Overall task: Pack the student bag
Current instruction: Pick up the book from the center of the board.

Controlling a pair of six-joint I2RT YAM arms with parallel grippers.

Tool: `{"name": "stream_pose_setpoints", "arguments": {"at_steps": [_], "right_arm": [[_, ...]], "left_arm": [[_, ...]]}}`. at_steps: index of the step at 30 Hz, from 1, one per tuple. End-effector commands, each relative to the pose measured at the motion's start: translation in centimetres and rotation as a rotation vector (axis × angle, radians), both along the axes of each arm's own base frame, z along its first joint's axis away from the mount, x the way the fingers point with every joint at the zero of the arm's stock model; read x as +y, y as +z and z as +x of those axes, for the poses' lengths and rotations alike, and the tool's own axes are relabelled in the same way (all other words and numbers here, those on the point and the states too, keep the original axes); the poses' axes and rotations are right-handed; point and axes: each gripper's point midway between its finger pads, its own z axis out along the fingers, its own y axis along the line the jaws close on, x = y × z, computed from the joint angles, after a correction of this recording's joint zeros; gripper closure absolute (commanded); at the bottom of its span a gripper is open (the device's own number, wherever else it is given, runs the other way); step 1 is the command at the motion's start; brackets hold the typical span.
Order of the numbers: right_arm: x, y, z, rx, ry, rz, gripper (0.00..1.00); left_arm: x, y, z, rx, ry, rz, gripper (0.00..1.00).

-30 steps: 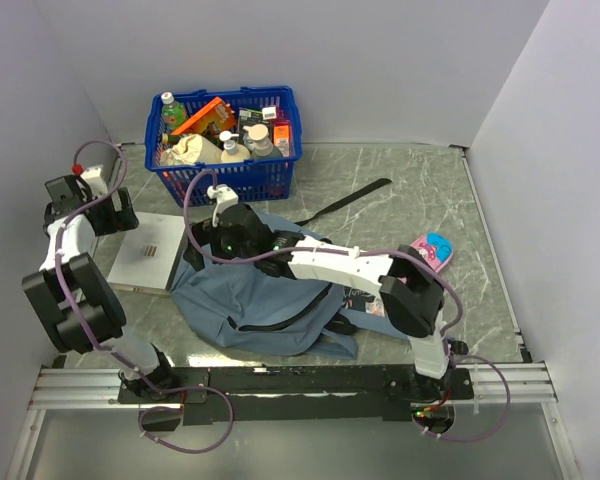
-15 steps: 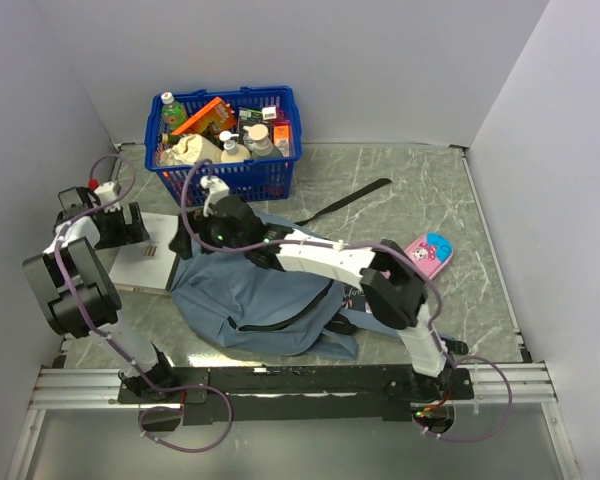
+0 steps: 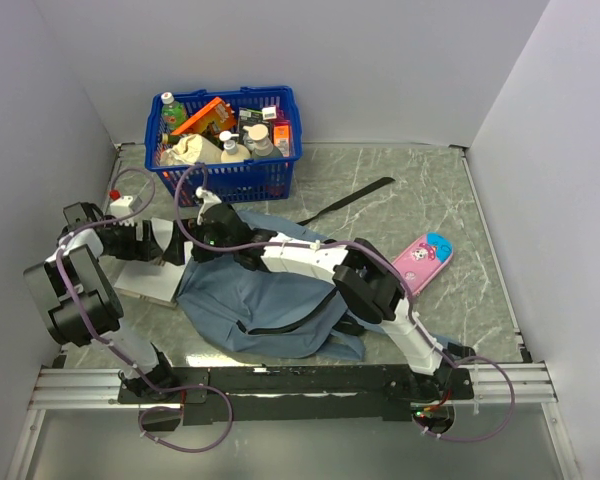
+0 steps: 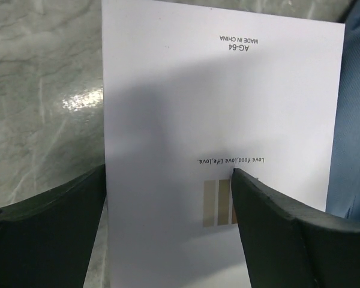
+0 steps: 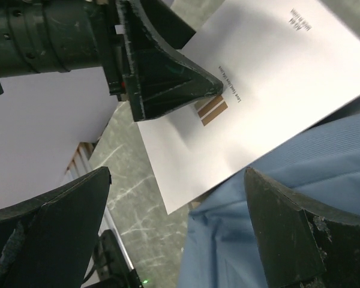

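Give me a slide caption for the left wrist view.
Open left pincer over the white booklet, student bag at its edge.

My right arm (image 3: pixel 310 260) covers the top of the student bag (image 3: pixel 270 315); the white book (image 4: pixel 216 108) runs off the bottom of my left wrist view.

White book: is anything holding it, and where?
Not held yet. The left fingers stand open over the white book near its brown stripes; right fingers empty.

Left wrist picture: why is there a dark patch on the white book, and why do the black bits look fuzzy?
Left wrist view: the patch is a shadow on the book, probably from the left gripper; its fingers are too near the lens to be sharp; the table shows glare.
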Motion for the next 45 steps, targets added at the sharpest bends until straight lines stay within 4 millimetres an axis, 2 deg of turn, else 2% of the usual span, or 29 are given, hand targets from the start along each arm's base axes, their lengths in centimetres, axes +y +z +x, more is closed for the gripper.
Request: {"name": "stream_pose_setpoints", "arguments": {"at_steps": [1, 4, 5, 7, 9, 12, 15, 16, 18, 19, 20, 22, 23, 24, 25, 26, 29, 31, 33, 35, 36, 37, 38, 39, 42, 43, 45], "right_arm": [[1.2, -0.3, -0.4, 0.071, 0.029, 0.073, 0.0], [1.2, -2.2, -0.5, 0.108, 0.013, 0.018, 0.0], [0.6, -3.5, -0.8, 0.131, 0.004, -0.009, 0.0], [-0.5, -4.8, -1.0, 0.17, -0.042, -0.028, 0.0], [-2.0, -7.3, -1.3, 0.222, -0.083, -0.11, 0.0], [-3.9, -9.8, -1.6, 0.259, -0.139, -0.233, 0.0], [-7.1, -11.1, -1.3, 0.245, -0.228, -0.315, 0.0], [-7.9, -11.3, -1.0, 0.229, -0.256, -0.342, 0.0], [-8.7, -10.1, -0.3, 0.168, -0.266, -0.362, 0.0], [-9.9, -10.3, 0.2, 0.139, -0.302, -0.427, 0.0], [-9.3, -8.5, 1.2, 0.099, -0.317, -0.424, 0.0], [-10.1, -7.8, 1.8, 0.056, -0.331, -0.514, 0.0], [-9.1, -5.3, 2.9, 0.016, -0.347, -0.47, 0.0], [-8.4, -4.2, 2.9, -0.015, -0.334, -0.443, 0.0], [-7.3, -2.0, 3.3, -0.057, -0.337, -0.353, 0.0], [-6.5, -1.3, 2.9, -0.059, -0.312, -0.313, 0.0], [-3.8, -0.5, 2.2, -0.004, -0.251, -0.194, 0.0], [-2.4, -0.8, 1.4, 0.027, -0.216, -0.163, 0.0], [-1.3, -0.1, 0.7, 0.039, -0.185, -0.107, 0.0], [-1.1, 0.1, -0.2, 0.049, -0.157, -0.107, 0.0], [-1.2, 0.8, 0.0, -0.004, -0.188, -0.125, 0.0], [-1.0, 2.3, -0.6, -0.051, -0.177, -0.116, 0.0], [-0.4, 2.8, -1.7, -0.075, -0.142, -0.108, 0.0], [-0.1, 3.1, -1.9, -0.067, -0.127, -0.089, 0.0], [0.5, 0.8, -2.6, 0.005, -0.084, -0.082, 0.0], [0.8, 0.1, -3.6, 0.038, -0.032, -0.075, 0.0], [1.2, -0.6, -4.1, 0.073, -0.012, -0.056, 0.0]], "left_arm": [[-2.1, -0.5, -2.6, 0.039, -0.098, -0.042, 0.15], [-2.0, 0.1, -3.0, 0.029, -0.088, -0.042, 0.16], [-1.7, 0.5, -3.1, 0.021, -0.078, -0.04, 0.16], [-1.5, 0.7, -3.2, 0.022, -0.072, -0.037, 0.16], [-0.7, 0.6, -3.3, 0.033, -0.052, -0.029, 0.16], [0.9, 0.4, -3.4, 0.068, -0.024, -0.052, 0.17], [2.7, 0.0, -3.4, 0.077, -0.008, -0.034, 0.19], [3.0, -0.3, -3.7, 0.079, -0.005, -0.031, 0.19], [3.0, -0.5, -4.0, 0.073, -0.024, -0.007, 0.2], [2.8, -0.6, -4.3, 0.071, -0.026, -0.002, 0.19], [2.8, -0.5, -4.4, 0.064, -0.033, 0.006, 0.19], [2.8, -0.6, -4.5, 0.067, -0.027, 0.014, 0.19], [3.0, -0.6, -4.5, 0.066, -0.028, 0.021, 0.19], [3.2, -0.5, -4.4, 0.068, -0.021, 0.033, 0.2], [3.4, -0.5, -4.5, 0.067, -0.017, 0.038, 0.2], [3.5, -0.3, -4.4, 0.06, -0.023, 0.048, 0.2], [3.4, 0.1, -4.5, 0.044, -0.023, 0.062, 0.19], [3.2, 0.5, -4.4, 0.032, -0.025, 0.057, 0.19], [3.3, 0.6, -4.2, 0.027, -0.017, 0.055, 0.19], [3.3, 0.7, -4.0, 0.026, -0.012, 0.045, 0.19], [3.3, 0.6, -4.0, 0.027, -0.01, 0.044, 0.19], [3.2, 0.5, -4.0, 0.028, -0.01, 0.04, 0.19], [3.3, 0.4, -4.0, 0.029, -0.006, 0.04, 0.19], [3.3, 0.3, -4.1, 0.032, -0.004, 0.039, 0.19], [3.2, -0.1, -4.2, 0.039, -0.003, 0.033, 0.2], [3.2, 0.0, -4.2, 0.039, -0.005, 0.036, 0.2], [3.2, 0.0, -4.2, 0.037, -0.003, 0.039, 0.2]]}}
